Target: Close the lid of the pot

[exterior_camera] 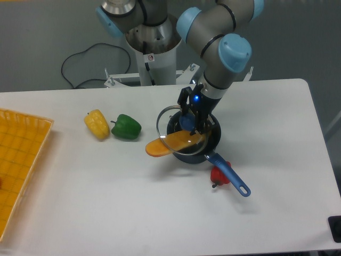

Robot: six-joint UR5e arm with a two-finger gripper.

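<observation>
The pot (210, 140) is a small black saucepan at the table's middle, its long blue handle (230, 177) pointing to the front right. The gripper (191, 118) is right above the pot, shut on the blue knob (186, 122) of the lid. The lid (169, 127) is clear glass with a metal rim. It hangs tilted partway over the pot's left side. An orange oblong thing (158, 147) sticks out over the pot's left rim, partly seen through the glass.
A red pepper (219, 175) lies against the pot handle. A green pepper (126, 127) and a yellow pepper (97, 124) lie left of the pot. A yellow tray (21, 160) sits at the table's left edge. The arm's base (152, 48) stands behind.
</observation>
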